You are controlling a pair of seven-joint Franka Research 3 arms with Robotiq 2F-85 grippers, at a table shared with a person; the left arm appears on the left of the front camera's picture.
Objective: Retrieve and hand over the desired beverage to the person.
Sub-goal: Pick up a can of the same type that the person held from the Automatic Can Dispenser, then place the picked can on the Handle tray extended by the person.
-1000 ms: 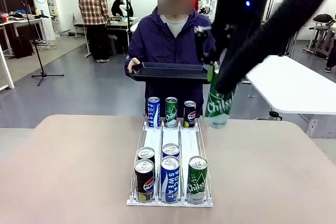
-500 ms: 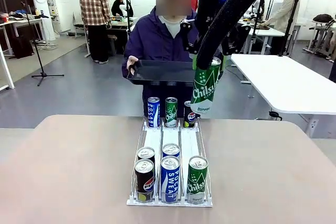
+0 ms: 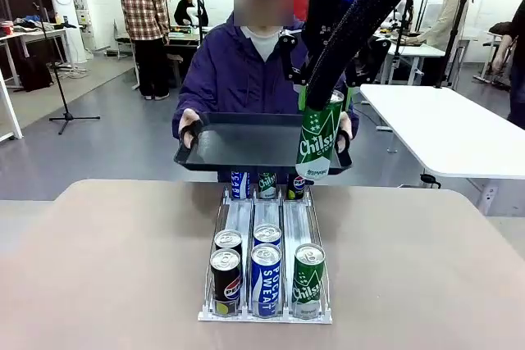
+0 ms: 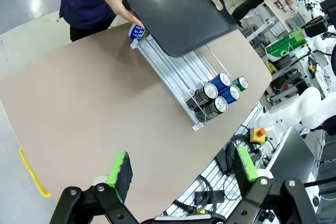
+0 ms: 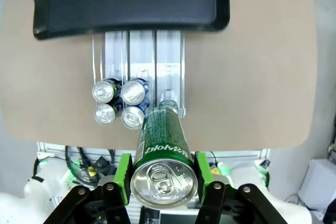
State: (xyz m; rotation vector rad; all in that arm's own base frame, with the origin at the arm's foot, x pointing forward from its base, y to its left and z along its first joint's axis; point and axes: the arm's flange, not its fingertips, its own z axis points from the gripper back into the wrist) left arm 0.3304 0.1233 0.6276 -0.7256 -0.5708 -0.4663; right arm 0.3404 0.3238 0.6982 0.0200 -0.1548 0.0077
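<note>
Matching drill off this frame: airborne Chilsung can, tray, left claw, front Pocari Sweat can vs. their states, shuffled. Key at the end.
Column A
1. green Chilsung can
2. black tray
3. left claw
4. blue Pocari Sweat can

Column B
a. open, holding nothing
b. held in the person's hands over the far end of the rack
c. clamped in the right claw, up in the air
d. standing in the rack's middle lane, at the near end

Pairs: 1-c, 2-b, 3-a, 4-d
</note>
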